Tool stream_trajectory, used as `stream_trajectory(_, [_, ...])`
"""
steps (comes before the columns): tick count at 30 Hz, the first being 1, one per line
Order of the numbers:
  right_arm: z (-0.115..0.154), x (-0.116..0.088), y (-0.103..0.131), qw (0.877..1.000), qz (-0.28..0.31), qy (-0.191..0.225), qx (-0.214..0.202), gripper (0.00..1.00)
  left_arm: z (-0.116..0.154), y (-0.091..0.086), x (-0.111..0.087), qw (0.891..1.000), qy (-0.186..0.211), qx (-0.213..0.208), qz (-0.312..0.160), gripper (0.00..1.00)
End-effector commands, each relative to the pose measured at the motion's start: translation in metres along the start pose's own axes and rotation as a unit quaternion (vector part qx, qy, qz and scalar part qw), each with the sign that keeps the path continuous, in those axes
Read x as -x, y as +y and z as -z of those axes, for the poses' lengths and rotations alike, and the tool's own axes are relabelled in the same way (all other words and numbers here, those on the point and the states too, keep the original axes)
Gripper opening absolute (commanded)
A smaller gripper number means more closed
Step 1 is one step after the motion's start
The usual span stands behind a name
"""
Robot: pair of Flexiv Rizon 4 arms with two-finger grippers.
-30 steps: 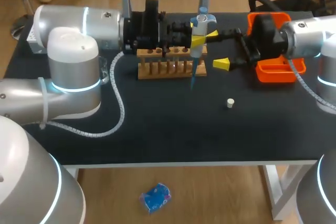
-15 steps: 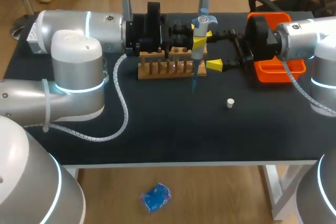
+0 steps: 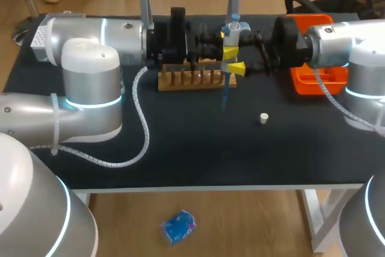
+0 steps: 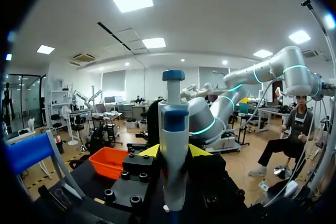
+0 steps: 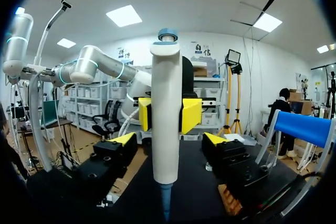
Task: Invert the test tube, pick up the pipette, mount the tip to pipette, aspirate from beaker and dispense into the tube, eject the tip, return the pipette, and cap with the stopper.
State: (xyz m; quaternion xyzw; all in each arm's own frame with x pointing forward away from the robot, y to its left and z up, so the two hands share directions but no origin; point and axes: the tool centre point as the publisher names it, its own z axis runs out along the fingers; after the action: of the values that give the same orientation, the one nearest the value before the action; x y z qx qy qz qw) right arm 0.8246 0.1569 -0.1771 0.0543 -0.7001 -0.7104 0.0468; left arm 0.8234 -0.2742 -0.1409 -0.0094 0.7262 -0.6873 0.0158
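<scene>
Gripping the pipette [image 3: 229, 40] upright in the clenched left gripper [image 4: 173, 151], above the right end of the wooden rack [image 3: 189, 79] at the far side of the worktop [image 3: 180, 142], blue tip [image 3: 225, 97] pointing down. Flanking the same pipette with the right gripper [image 5: 169, 139], fingers spread and clear of it. Held level from opposite sides. White stopper [image 3: 263, 117] nearer, rightward; orange tray [image 3: 319, 79] far right.

White pipette [image 3: 231, 29], blue tip [image 3: 225, 95]; orange tray [image 3: 322, 81]; tan rack [image 3: 192, 80]; black table [image 3: 210, 142].
</scene>
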Motion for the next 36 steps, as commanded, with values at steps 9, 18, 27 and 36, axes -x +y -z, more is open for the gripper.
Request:
stream_trajectory(9, [-0.0048,0.0038,-0.0018,1.000,-0.003,0.006,0.001,0.53,0.0001,0.0038,0.0013,1.000,-0.006,0.003,0.000,0.00])
stream_trajectory(18, [-0.0055,0.0030,-0.0033,1.000,-0.008,0.008,-0.002,0.16,-0.0002,0.0046,0.0024,1.000,-0.007,0.004,-0.001,0.00])
stream_trajectory(27, [-0.0052,0.0026,-0.0037,1.000,-0.008,0.005,-0.002,0.00,-0.0003,0.0056,0.0025,1.000,-0.009,0.001,0.000,0.00])
stream_trajectory(36, [-0.0040,0.0014,-0.0037,1.000,-0.007,0.003,-0.001,0.00,-0.0006,0.0058,0.0024,1.000,-0.010,0.000,0.000,0.00])
